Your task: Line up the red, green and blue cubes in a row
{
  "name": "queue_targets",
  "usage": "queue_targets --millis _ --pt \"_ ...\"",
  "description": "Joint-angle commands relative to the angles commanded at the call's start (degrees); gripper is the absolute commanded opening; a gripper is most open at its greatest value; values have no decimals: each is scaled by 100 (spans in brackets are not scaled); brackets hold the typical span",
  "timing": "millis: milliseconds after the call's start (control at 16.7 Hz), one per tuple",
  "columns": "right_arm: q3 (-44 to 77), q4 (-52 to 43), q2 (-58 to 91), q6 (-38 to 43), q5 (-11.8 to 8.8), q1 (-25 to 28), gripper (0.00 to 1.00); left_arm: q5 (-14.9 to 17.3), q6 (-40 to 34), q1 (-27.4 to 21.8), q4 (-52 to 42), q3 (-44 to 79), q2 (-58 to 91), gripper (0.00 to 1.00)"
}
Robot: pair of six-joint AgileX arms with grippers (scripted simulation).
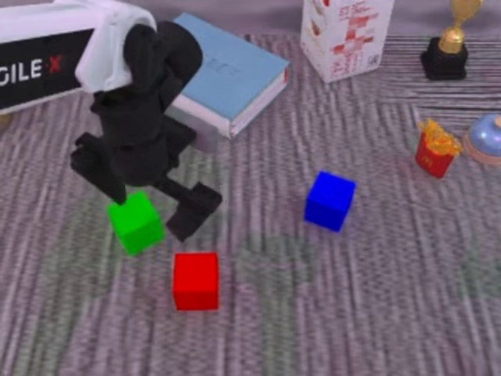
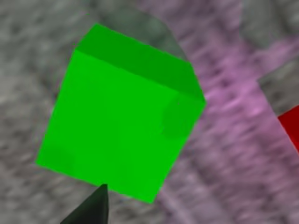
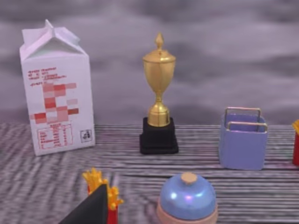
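The green cube [image 1: 135, 222] sits on the table at the left, and it fills the left wrist view [image 2: 121, 121]. My left gripper [image 1: 153, 205] hangs open just above it; one dark fingertip [image 2: 96, 207] shows near a cube edge without touching it. The red cube [image 1: 195, 280] lies apart from the green one, toward the front, and its corner [image 2: 292, 126] shows in the left wrist view. The blue cube [image 1: 329, 200] stands alone right of centre. My right gripper is outside the top view, and only one of its fingertips [image 3: 93, 210] shows, holding nothing.
A blue book [image 1: 227, 74] lies behind the left arm. At the back stand a milk carton [image 1: 344, 35] and a gold trophy [image 1: 448, 43]. A fries carton [image 1: 435, 149] and a blue bell [image 1: 489, 139] are at the right edge. A lilac basket [image 3: 242, 140] shows in the right wrist view.
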Motion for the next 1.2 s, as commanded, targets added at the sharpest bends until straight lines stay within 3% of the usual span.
queue_targets --millis 240,480,900,1200 --pt "0 0 0 0 0 0 100 14 1881 416 -16 164 146 100" --pt "0 0 0 0 0 0 100 15 2864 692 47 266 140 100" --pt "0 0 0 0 0 0 100 14 2972 701 76 251 134 100" --pt "0 0 0 0 0 0 100 18 2980 724 925 -229 480 100"
